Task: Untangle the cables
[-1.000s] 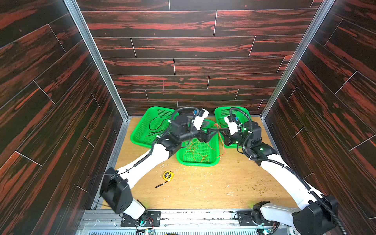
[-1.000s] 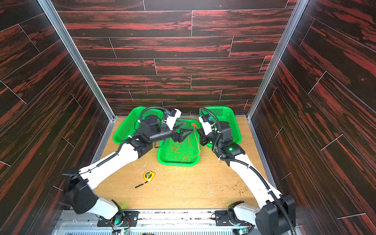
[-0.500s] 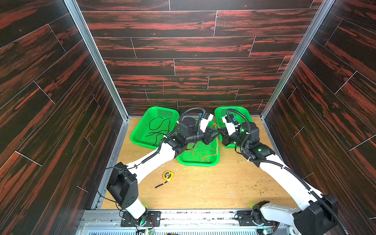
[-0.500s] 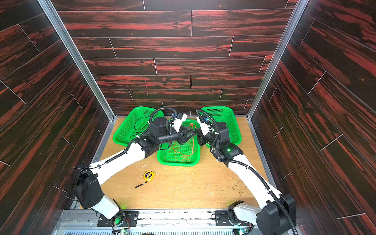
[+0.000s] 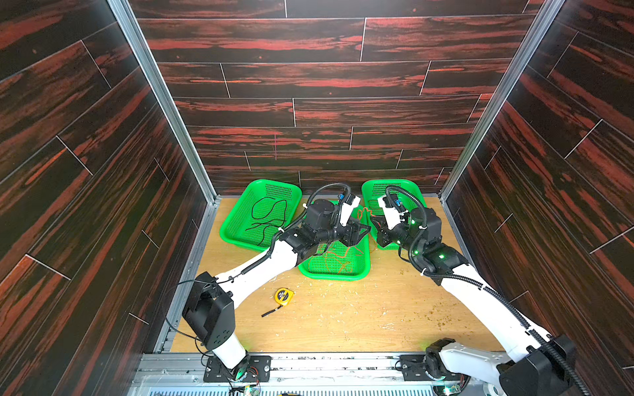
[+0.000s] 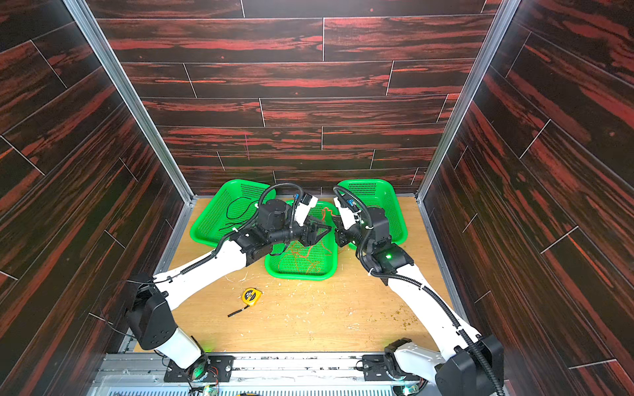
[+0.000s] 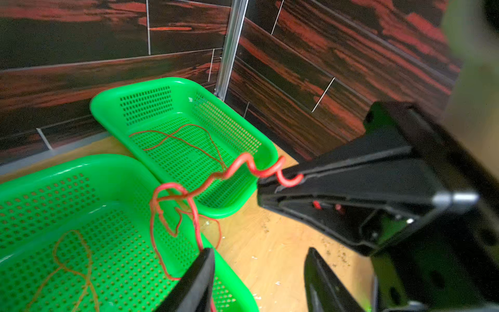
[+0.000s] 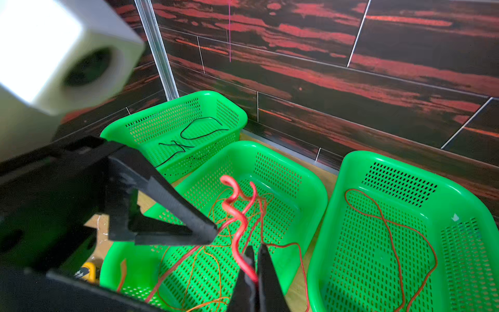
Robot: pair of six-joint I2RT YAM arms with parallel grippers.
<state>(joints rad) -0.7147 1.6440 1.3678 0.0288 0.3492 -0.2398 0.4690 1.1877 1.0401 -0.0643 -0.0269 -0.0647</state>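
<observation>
My right gripper (image 8: 256, 250) is closed tight on the red cable (image 8: 237, 216) and holds it in the air above the middle basket (image 8: 278, 173). Another red cable lies in the right basket (image 8: 399, 175). Part of the held cable hangs into the middle basket, where it crosses the orange cable (image 7: 54, 251). My left gripper (image 7: 259, 252) is over the middle basket with its jaws apart, and the red cable passes just beside one finger. The black cable (image 8: 201, 118) lies alone in the left basket (image 8: 162, 121).
</observation>
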